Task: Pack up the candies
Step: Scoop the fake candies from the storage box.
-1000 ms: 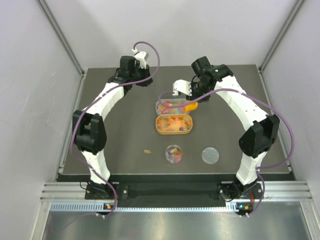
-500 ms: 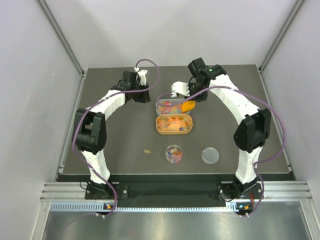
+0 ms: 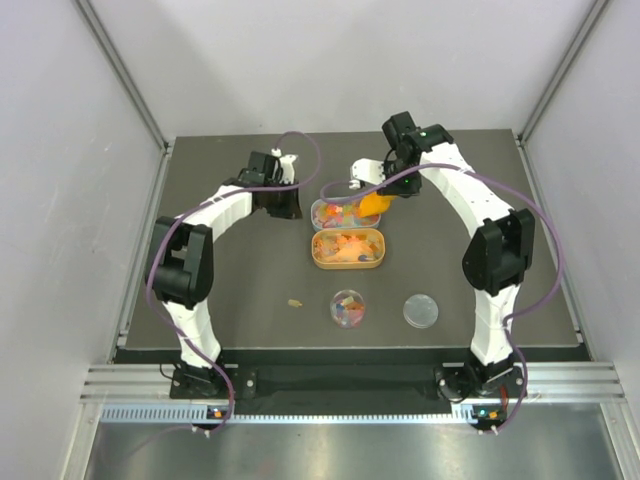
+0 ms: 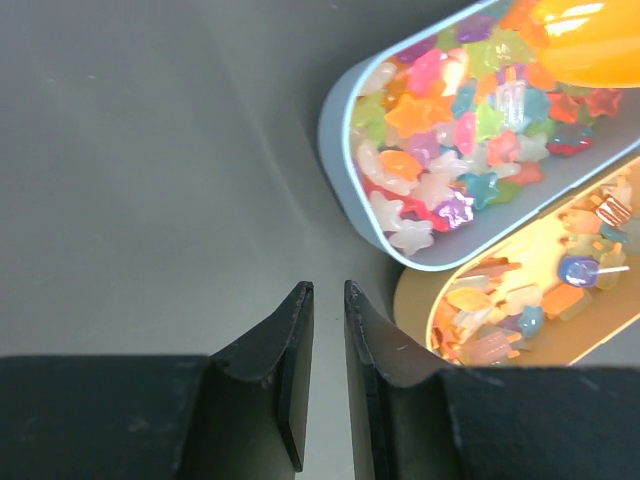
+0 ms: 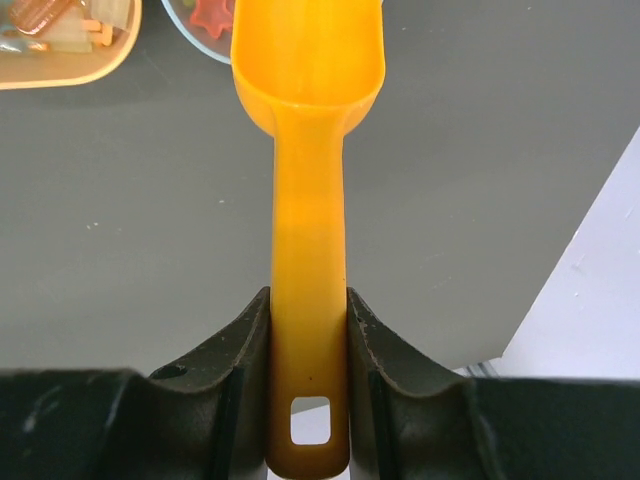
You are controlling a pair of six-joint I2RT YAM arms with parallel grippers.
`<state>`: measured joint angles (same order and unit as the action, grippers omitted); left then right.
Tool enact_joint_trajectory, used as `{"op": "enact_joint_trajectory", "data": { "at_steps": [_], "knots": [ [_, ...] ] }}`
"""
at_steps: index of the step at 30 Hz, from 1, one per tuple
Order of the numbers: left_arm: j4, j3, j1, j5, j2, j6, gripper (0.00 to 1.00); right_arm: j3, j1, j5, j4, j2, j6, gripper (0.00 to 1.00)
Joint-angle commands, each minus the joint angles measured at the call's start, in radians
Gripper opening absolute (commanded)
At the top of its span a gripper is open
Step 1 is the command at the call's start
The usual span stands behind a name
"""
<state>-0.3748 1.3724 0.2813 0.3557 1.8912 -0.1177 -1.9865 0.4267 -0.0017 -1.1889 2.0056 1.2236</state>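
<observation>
Left claw: the left gripper [image 4: 326, 290] hangs low over the table [image 3: 230, 290], just beside the left end of the pale tray [image 4: 332, 150]. A thin gap shows between its fingers, with nothing in it.
Right claw: the right gripper [image 5: 308, 300] is clamped on the handle of the orange scoop [image 5: 308, 200], one finger pressed against each side.
Scoop: its bowl sits over the right end of the pale tray. I cannot tell whether it touches the sweets below.
Candies: the candies [image 4: 450, 130] are mostly little stars in pink, orange, green, blue and white, heaped in the pale tray. More lie in the orange tray [image 3: 347, 267] and in the round cup [image 3: 332, 308].
Trays: both are oval and lie side by side near the middle of the table, touching or nearly so, the pale one farther from the arm bases.
Cup: it stands nearer the bases than the orange tray, apart from it.
Lid: a clear round lid [image 3: 420, 311] lies flat to the right of the cup.
Stray piece: a yellowish stray piece [image 3: 295, 302] lies on the table to the left of the cup.
</observation>
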Motion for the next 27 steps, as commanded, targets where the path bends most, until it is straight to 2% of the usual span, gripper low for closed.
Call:
{"op": "enact_joint_trajectory", "data": {
  "at_steps": [1, 9, 15, 27],
  "knots": [
    [0.004, -0.001, 0.019, 0.038, -0.008, -0.013, 0.24, -0.006, -0.020, -0.009, -0.044, 0.039, 0.030, 0.00],
    [0.008, 0.042, 0.041, 0.032, 0.040, -0.016, 0.24, -0.043, -0.032, -0.006, -0.078, 0.041, 0.161, 0.00],
    [0.004, 0.091, 0.044, 0.020, 0.086, -0.005, 0.24, -0.113, -0.034, -0.006, -0.101, 0.099, 0.195, 0.00],
    [-0.001, 0.134, 0.050, 0.017, 0.128, 0.015, 0.23, -0.086, -0.034, -0.030, -0.101, 0.137, 0.229, 0.00]
  ]
}}
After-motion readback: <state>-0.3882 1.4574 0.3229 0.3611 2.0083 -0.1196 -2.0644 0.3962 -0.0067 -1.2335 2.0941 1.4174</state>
